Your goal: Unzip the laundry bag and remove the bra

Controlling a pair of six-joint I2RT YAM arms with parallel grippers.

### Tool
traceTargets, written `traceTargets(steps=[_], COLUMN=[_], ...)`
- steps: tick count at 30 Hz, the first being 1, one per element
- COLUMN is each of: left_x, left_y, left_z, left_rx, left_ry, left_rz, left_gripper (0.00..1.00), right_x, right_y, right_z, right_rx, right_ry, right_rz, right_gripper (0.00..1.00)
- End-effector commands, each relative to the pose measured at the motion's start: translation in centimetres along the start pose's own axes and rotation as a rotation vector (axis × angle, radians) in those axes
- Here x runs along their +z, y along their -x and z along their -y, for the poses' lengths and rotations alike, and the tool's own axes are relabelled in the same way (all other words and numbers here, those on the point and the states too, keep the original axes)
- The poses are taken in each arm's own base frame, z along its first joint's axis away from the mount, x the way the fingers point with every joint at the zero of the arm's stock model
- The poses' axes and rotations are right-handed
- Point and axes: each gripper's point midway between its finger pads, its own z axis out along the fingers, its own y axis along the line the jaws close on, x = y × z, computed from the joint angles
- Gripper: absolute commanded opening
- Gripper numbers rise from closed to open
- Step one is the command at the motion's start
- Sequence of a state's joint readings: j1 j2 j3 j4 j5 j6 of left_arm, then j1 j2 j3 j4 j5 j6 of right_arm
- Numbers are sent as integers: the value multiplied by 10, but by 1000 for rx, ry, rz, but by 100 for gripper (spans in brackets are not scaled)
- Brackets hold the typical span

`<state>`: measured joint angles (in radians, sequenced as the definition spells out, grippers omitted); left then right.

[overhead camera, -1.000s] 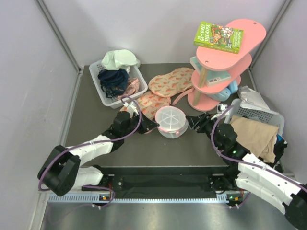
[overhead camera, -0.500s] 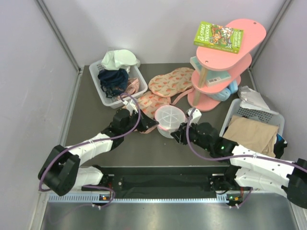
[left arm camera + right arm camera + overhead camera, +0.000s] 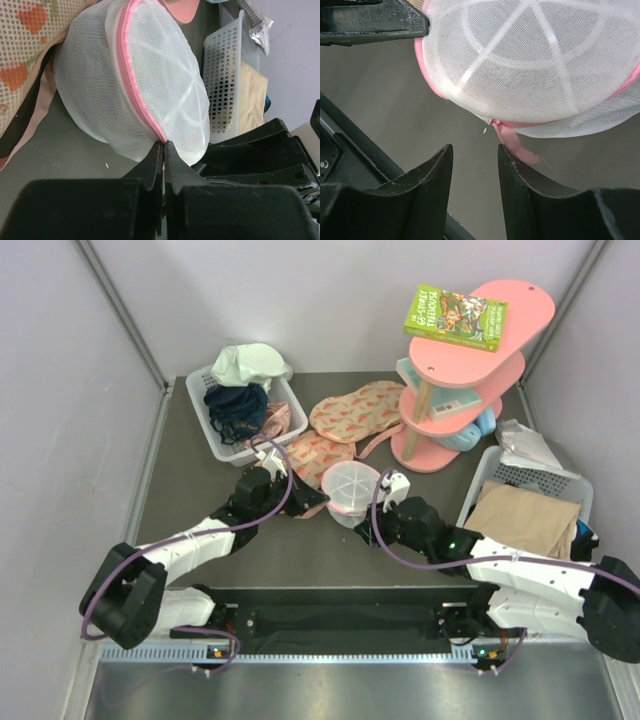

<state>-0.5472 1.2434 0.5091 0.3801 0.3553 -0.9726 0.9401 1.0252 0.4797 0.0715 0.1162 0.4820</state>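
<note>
The laundry bag is sitting dome-up near the middle of the dark table, its white mesh ribs radiating from the top and its pink zip trim running closed around the rim; the mesh is hiding whatever is lying inside. A pink pull tab is hanging from the zip on the near right side of the bag. The left gripper is reaching in from the left and clenching tight, its fingertips pressing together on the edge of the bag right where the pink trim is ending in the left wrist view. The right gripper is hovering low at the bag's near right side with its jaws standing apart and nothing between them, the pull tab lying just beside the tip of one finger; whether it is touching that finger cannot be told. Behind the bag, two flat fruit-print fabric pieces are lying on the table, the nearer one touching the bag's back left edge. Farther back on the left, a white basket is holding a navy garment and a pale cloth. To the right rear, a pink tiered shelf is carrying a green book on its top level, and a second white basket on the right is holding a tan cloth.
</note>
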Motion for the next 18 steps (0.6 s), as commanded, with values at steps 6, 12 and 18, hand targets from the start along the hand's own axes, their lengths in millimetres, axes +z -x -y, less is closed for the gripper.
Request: traceTargets(steps=[6,12,18], left_x=[-5,-6,-7], left_y=[18,17,16], left_z=[28,30,30], left_rx=[50,51,52], left_ry=[-71,-77,-80], left_rz=[44,38,36], left_gripper=[0,0,0], right_x=[2,5,9], right_y=[19,25,38], right_z=[-3,-2,-7], right_rx=[33,28,30], right_ry=[-29,-28,-3], right_rz=[60,85,116], right_gripper=[48,50,49])
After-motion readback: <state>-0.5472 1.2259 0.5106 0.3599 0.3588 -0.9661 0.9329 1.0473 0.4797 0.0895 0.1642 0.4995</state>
